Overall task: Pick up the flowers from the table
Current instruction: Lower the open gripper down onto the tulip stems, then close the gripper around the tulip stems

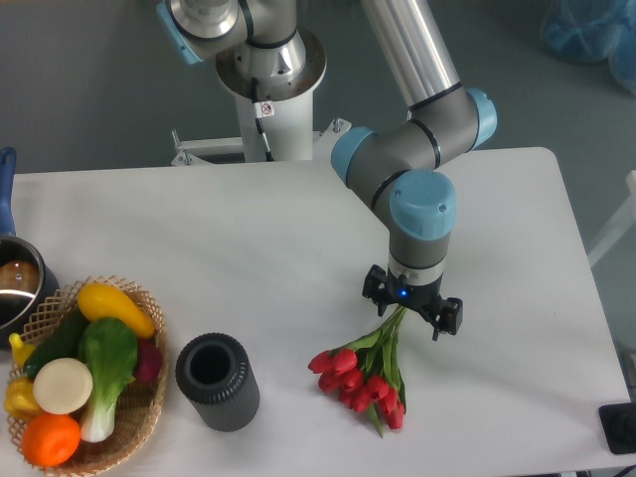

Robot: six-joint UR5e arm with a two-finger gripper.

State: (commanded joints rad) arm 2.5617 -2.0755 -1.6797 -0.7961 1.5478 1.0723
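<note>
The flowers [363,373], red tulips with green stems and leaves, lie on the white table [248,248] at the front right, heads toward the front. My gripper [410,314] hangs low right over the upper part of the stems, its fingers spread open on either side of them. The gripper body hides the stem ends and the string. The fingers do not touch the stems; whether they touch the table cannot be told.
A dark ribbed cylinder cup [218,381] stands left of the flowers. A wicker basket [139,417] of vegetables and fruit sits at the front left, with a metal pot [18,283] behind it. The arm's white base [268,89] stands beyond the far edge.
</note>
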